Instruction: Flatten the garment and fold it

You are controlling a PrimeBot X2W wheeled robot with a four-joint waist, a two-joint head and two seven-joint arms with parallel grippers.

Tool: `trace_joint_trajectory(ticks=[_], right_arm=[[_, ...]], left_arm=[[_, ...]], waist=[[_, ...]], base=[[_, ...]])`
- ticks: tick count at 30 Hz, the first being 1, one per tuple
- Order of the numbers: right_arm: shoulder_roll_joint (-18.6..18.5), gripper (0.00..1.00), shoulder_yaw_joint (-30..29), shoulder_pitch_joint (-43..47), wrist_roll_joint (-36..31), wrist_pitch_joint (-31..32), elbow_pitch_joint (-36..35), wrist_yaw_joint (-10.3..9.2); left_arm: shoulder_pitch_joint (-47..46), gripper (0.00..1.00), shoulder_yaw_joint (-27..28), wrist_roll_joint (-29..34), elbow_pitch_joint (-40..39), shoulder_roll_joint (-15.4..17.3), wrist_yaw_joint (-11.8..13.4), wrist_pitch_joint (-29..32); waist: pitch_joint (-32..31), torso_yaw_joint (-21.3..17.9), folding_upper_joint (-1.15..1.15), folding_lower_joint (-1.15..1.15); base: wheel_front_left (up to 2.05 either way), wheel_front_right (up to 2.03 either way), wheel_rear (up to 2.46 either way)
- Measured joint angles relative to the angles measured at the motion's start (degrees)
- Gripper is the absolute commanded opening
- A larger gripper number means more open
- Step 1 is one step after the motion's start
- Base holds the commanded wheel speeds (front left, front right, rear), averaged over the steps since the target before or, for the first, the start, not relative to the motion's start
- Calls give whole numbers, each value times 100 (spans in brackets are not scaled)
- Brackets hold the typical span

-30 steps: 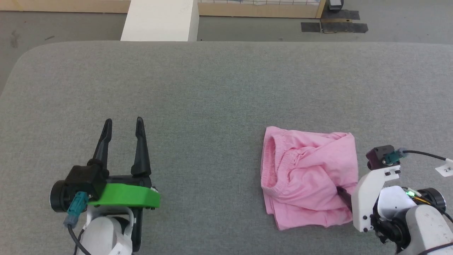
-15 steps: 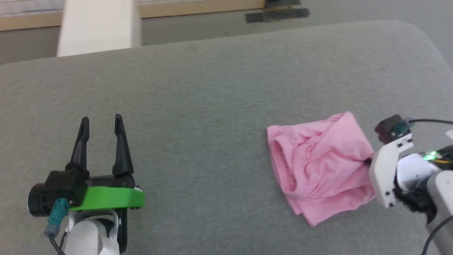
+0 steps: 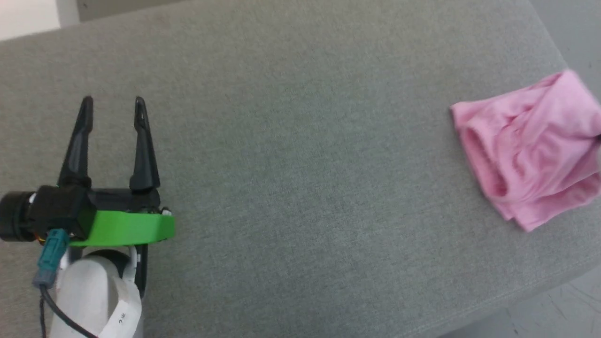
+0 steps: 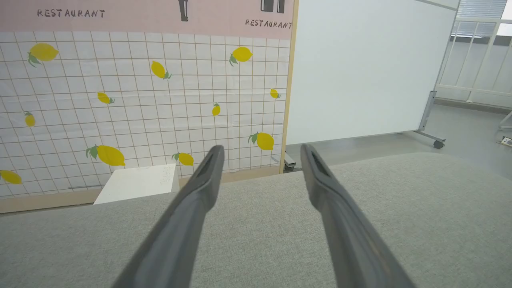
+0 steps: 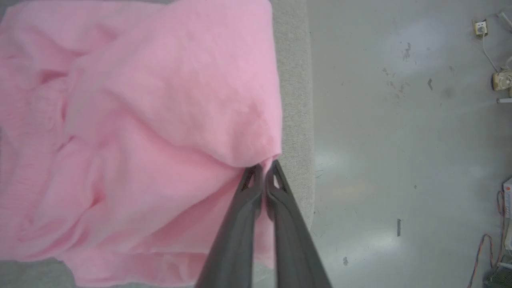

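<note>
At the left, the left gripper (image 3: 112,101) is held over the grey, felt-covered tabletop with rounded corners (image 3: 305,164), its long dark fingers spread wide with nothing between them. Beyond the far edge stand a white block (image 4: 138,184), a white-tiled wall printed with yellow lemons (image 4: 120,80) and a plain white wheeled panel (image 4: 360,72). The crumpled light pink, thin fabric garment (image 3: 530,145) lies by the tabletop's right edge. There the right gripper (image 5: 265,168) pinches one of its folds, beside the glossy grey floor (image 5: 400,120).
</note>
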Motion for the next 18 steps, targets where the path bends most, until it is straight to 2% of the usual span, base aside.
trace_joint_trajectory(ticks=[8, 9, 10, 14, 18], right_arm=[[-64, 0, -715, -489, -248, -563, 1241, 1], [-54, 29, -822, -525, -302, -581, 1395, 1], [-32, 98, -953, -567, -364, -609, 1552, 1], [38, 100, -1377, -696, -668, -800, 1961, 1], [114, 100, -1596, -811, -810, -1294, 1917, 1]], left_arm=[[-19, 100, 80, 115, -413, 159, 34, 291], [-18, 100, 80, 115, -447, 163, 35, 307], [-17, 100, 81, 115, -471, 169, 53, 316], [-15, 100, 83, 114, -465, 177, 79, 331], [3, 100, 69, 88, -321, 151, 99, 256]], waist=[[770, 16, 0, 0], [845, 31, 0, 0], [911, 48, 0, 0], [1022, 154, 0, 0], [913, 220, 0, 1]], base=[[0, 0, 0], [0, 0, 0], [0, 0, 0], [0, 0, 0], [0, 0, 0]])
